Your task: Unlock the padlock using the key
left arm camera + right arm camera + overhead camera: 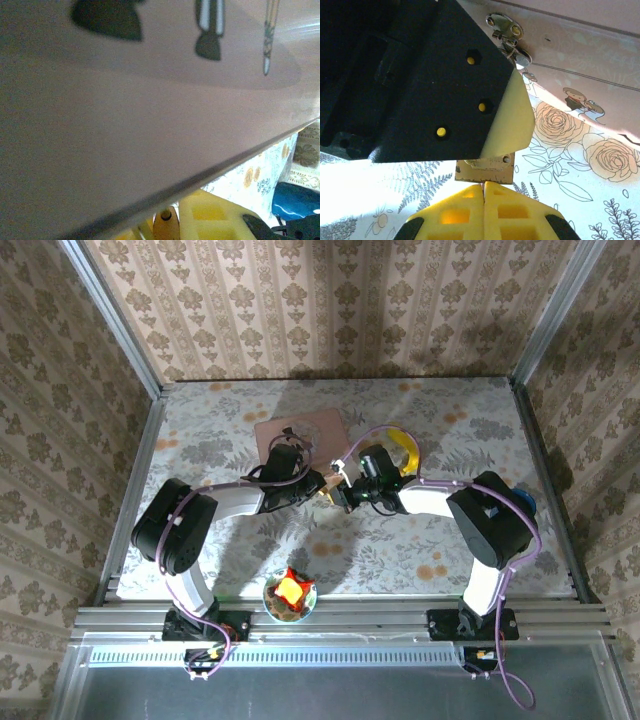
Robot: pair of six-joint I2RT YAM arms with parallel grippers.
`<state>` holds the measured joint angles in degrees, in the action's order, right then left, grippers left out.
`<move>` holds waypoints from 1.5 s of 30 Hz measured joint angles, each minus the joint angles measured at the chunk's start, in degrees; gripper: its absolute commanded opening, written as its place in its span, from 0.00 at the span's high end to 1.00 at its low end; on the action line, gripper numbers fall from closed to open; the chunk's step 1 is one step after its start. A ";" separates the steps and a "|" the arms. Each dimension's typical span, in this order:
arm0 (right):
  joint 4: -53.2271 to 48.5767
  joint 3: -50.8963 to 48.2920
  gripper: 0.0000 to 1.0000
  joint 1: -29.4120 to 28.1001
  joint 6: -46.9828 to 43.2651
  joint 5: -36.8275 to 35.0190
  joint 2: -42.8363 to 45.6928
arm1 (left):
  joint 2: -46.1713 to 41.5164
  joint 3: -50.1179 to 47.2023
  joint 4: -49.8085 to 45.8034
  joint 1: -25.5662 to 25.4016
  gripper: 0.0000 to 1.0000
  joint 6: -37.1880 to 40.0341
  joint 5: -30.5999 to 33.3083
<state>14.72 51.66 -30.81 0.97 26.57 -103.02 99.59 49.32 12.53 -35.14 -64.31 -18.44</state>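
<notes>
Padlock (484, 171): brass body just beyond your right hand (484, 197), top tucked under the left hand (502, 135); left grip cannot be told. Right hand: fingers pressed together, and whether they pinch the key is too small to tell. Advice: stay aligned, push straight, then twist gently.

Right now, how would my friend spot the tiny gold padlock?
Look at the flowery table, in front of the flat pink box at its back middle. Where the two robot arms meet, you find the small brass-gold padlock. It is a flat metal square, far smaller than the curved yellow banana nearby.
</notes>
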 measured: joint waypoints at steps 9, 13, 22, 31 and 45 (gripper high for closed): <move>-2.93 1.86 1.00 0.09 2.82 0.72 -0.72 | 0.00 0.15 -0.44 0.02 1.00 0.24 0.02; -9.55 7.08 1.00 0.46 7.65 2.71 -3.54 | 0.02 0.15 -0.74 0.37 1.00 0.94 0.70; -5.66 5.42 1.00 3.39 24.52 9.88 -4.74 | 0.02 0.15 -0.61 0.35 0.69 0.94 -0.02; 0.55 3.43 1.00 8.46 36.04 10.56 -7.54 | -1.07 0.13 -0.83 -0.83 0.19 -0.39 -6.03; -0.11 3.34 0.51 6.93 36.89 7.34 -7.23 | -7.43 0.04 -7.65 -0.79 0.00 1.84 -5.07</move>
<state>14.61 55.00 -23.88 37.87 33.91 -110.26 92.16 49.36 4.89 -35.92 -62.48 -23.51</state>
